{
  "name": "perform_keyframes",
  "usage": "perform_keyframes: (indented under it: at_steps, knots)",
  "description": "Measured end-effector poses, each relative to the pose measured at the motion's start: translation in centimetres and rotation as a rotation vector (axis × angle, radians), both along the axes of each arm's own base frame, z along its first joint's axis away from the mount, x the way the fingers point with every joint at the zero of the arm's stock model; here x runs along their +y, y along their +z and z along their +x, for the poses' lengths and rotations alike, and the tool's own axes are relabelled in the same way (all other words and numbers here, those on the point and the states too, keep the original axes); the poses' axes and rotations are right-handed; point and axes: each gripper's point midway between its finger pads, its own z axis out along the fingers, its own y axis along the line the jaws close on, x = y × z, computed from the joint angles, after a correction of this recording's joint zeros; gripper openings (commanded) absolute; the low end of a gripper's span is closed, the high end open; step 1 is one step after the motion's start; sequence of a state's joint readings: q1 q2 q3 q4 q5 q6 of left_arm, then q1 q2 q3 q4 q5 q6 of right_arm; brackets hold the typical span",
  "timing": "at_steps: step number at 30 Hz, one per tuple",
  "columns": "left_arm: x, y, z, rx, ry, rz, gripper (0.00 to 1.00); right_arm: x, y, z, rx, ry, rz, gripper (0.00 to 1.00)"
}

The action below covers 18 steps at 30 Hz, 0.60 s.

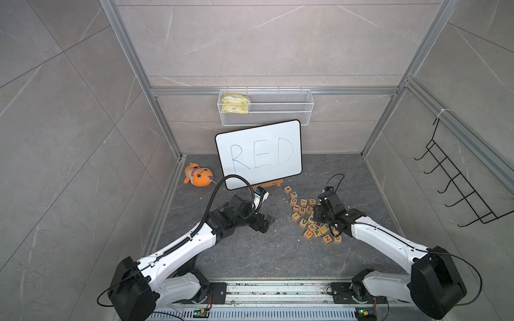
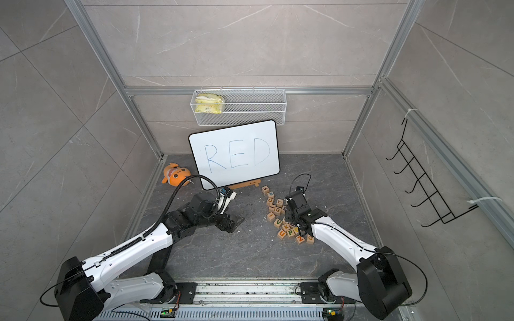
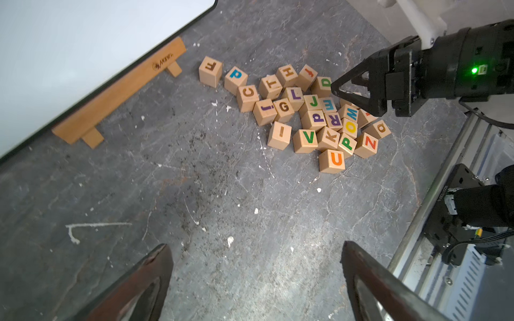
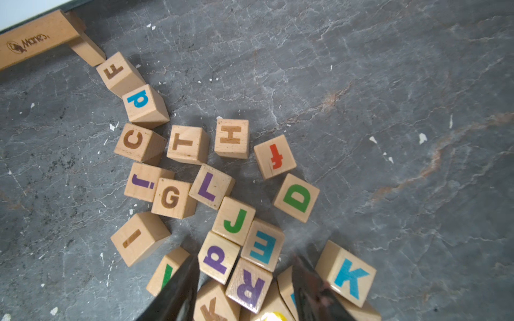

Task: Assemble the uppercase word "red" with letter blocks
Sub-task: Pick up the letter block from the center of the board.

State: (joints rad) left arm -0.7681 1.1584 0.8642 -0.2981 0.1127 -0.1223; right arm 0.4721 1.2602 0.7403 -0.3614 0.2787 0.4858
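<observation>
Glossy black fingers (image 4: 180, 291) of the right gripper (image 4: 247, 264) stand half spread. They straddle the R block (image 4: 249, 286) with a gap on each side and grip nothing. That cube is pale, smooth wood with visible grain and a dark purple letter. Just beside it lies the blue-lettered E block (image 4: 262, 250). The green-lettered D block (image 4: 297, 198) is near but not touching.

All three sit loose among the blocks (image 1: 303, 222), square-edged cubes heaped at 3 o'clock on the floor (image 1: 250, 255) in both top views. They are not lined up into a word. The floor is dark grey, veined like slate and flecked with white crumbs.

The left gripper (image 3: 254, 255) hovers over bare floor near the middle, its worn brown-black fingers (image 3: 155, 266) wide apart and empty.

At 12 o'clock a white, round-cornered board (image 1: 258, 154) with blue handwritten RED leans in a wooden stand (image 3: 116, 94). An orange plush (image 1: 198, 174) lies at 10 o'clock. Above the board hangs a white wire-mesh basket (image 1: 278, 111).
</observation>
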Motion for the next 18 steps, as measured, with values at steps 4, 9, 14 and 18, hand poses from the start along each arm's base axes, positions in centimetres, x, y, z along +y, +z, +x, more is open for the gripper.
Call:
perform_keyframes:
  at_steps: [4,9,14,18]
  knots:
    - [-0.1,-0.5,0.0,-0.025,-0.039,0.035,0.98,-0.4,0.4,0.1,-0.017,-0.013,-0.012,0.53]
    - [-0.1,-1.0,0.1,-0.028,-0.056,0.057,0.98,-0.5,0.4,0.1,-0.021,-0.019,-0.019,0.53]
    - [-0.2,-2.4,0.2,0.004,-0.057,0.086,0.98,-0.6,0.4,0.1,-0.023,-0.021,-0.022,0.51]
    - [-0.1,-3.0,0.2,0.021,-0.056,0.101,0.98,-0.6,0.3,0.1,-0.017,-0.025,-0.021,0.45]
